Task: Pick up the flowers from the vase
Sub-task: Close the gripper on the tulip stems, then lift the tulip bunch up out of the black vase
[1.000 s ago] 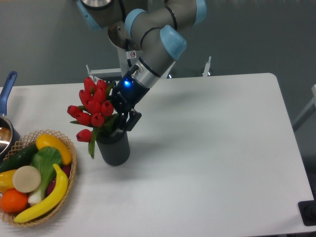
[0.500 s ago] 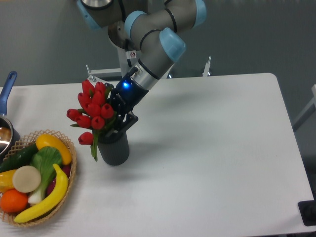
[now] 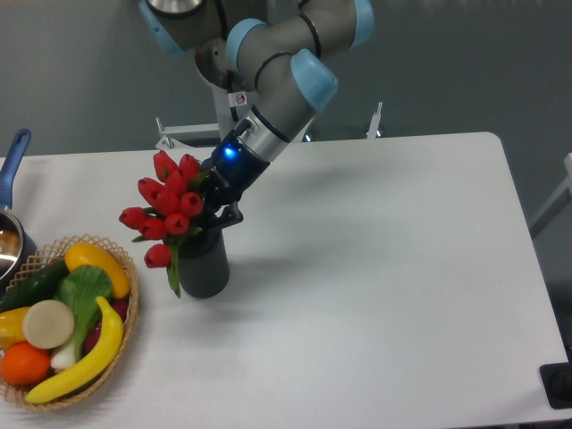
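Camera view, fixed, looks down on a white bench [image 3: 375, 268]. The vase [image 3: 204, 262], a dark ribbed cylinder, stands upright near the left edge of the bench, just beside a wicker basket [image 3: 125, 308] at the front left corner. The flowers [image 3: 166, 201], red tulip buds with green leaves, lean left over the vase mouth; one bud hangs low toward the basket. The stems are inside the vase. The gripper [image 3: 217, 210] reaches down from the rear at a tilt, a blue light showing on its body. Its fingers are closed on the flowers at the stems, directly above the vase rim. The basket holds a banana [image 3: 85, 362], an orange [image 3: 24, 364] and other produce. A pot [image 3: 9, 234] with a blue handle sits at the left edge.
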You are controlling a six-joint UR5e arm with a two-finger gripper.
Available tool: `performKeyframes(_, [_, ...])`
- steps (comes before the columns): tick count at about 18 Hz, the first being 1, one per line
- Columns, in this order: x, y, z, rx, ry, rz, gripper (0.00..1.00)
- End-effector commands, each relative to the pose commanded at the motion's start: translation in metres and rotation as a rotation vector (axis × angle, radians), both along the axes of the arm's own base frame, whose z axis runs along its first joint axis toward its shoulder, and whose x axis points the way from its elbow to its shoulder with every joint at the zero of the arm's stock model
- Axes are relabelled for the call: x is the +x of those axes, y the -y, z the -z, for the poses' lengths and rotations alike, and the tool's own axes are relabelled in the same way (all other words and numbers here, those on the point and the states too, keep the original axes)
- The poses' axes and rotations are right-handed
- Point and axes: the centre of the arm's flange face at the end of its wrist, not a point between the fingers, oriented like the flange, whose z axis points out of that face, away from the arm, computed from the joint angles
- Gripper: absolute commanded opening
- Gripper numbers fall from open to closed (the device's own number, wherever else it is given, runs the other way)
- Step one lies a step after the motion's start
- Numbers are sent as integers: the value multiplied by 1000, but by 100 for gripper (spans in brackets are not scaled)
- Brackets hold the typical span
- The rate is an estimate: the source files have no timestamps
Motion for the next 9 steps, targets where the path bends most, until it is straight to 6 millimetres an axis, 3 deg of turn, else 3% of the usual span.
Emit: performKeyframes(9, [-10, 7, -80, 51, 89, -141, 24])
